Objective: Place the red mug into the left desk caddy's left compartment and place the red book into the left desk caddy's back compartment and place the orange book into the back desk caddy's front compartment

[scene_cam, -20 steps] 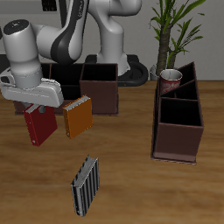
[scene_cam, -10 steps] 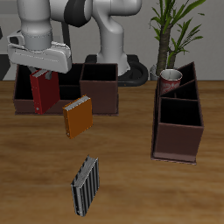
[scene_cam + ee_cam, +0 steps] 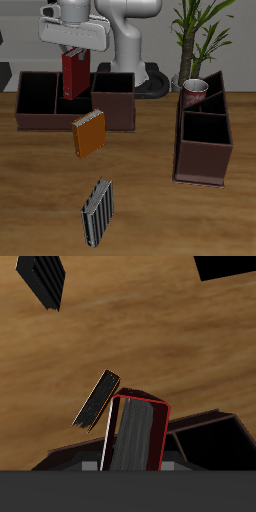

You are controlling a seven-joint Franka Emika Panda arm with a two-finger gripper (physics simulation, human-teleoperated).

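We have the red book (image 3: 74,74) clamped upright in the gripper (image 3: 73,50), its pale page edges showing in the wrist view, and it hangs above the back desk caddy (image 3: 50,112), the one seen broadside near the table's back edge. That is not where this book belongs: it goes into the back compartment of the right desk caddy (image 3: 203,150), well apart across the table, where the red mug (image 3: 195,92) already sits in an end cell. The orange book (image 3: 89,133) stands on the wood just in front of the back caddy; the striped book (image 3: 97,210) is nearer the front edge. Our worry is a release here, dropping the red book into the wrong caddy; a low carry could also clip the caddy walls or the mug
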